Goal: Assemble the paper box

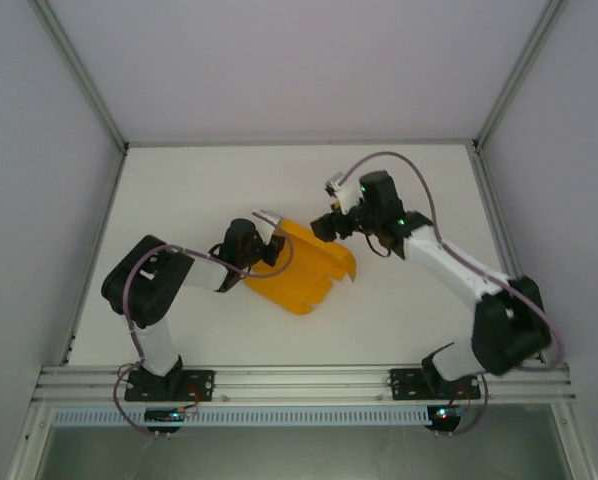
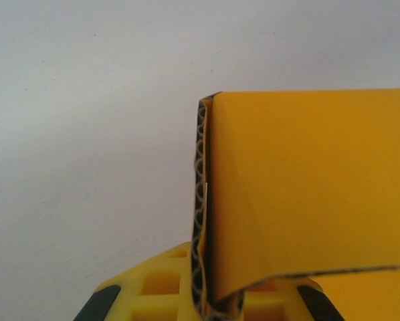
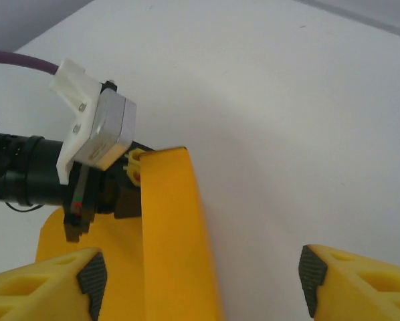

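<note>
My left pincer [image 2: 207,304] is closed tight. Between its yellow fingers [image 2: 136,284] it grips the paper box [image 2: 307,187] by one edge. In my left wrist view the corrugated cut edge of the card stands upright near the middle. An orange-yellow panel goes from it to the right side and curls under at the bottom. Behind it is the white table [image 2: 86,134].

My right pincer [image 3: 200,277] is wide open and has hold of nothing. Its two yellow fingers with dark pads [image 3: 93,274] stand far apart. A narrow upright flap of the box rises between them, nearer to the finger on the left of that view. Whether the flap touches this finger I cannot tell. Beyond the flap I see the end of my left arm, with its grey and white camera block [image 3: 96,127] and a purple cable [image 3: 19,60], at the far end of the same card.

In the top view the box lies about in the middle of the table, partly folded. My left pincer is at its far left corner and my right pincer is near it, at the far edge. Both arms reach inward to the box.
</note>
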`<action>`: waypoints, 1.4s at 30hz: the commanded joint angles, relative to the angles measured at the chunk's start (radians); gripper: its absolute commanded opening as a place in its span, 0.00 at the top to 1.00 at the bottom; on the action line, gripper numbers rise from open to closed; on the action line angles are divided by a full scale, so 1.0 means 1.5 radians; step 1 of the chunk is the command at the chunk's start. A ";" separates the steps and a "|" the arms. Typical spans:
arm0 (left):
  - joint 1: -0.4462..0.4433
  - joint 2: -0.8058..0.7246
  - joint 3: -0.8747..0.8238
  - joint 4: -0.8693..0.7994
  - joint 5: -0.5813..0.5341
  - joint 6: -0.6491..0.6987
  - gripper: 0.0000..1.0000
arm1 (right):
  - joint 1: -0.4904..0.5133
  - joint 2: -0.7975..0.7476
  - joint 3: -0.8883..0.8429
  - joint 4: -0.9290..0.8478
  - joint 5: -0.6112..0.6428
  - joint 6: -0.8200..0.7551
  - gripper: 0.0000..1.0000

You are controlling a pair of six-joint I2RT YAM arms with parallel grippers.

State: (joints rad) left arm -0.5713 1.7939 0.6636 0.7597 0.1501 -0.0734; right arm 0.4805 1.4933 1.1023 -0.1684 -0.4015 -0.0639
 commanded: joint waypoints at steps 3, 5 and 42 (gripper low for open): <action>-0.012 -0.003 -0.006 0.011 0.007 0.025 1.00 | -0.008 0.147 0.147 -0.154 -0.108 -0.035 0.34; -0.012 0.002 -0.005 0.011 0.006 0.025 1.00 | -0.003 0.184 0.174 -0.158 -0.102 -0.047 0.35; -0.010 0.048 0.037 0.063 -0.121 -0.056 1.00 | -0.011 0.172 0.112 -0.150 -0.033 -0.089 0.33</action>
State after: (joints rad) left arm -0.5987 1.8778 0.7300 0.8082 0.0605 -0.0956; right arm 0.4797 1.8408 1.3373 -0.3573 -0.4934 -0.2325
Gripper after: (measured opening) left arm 0.083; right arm 0.663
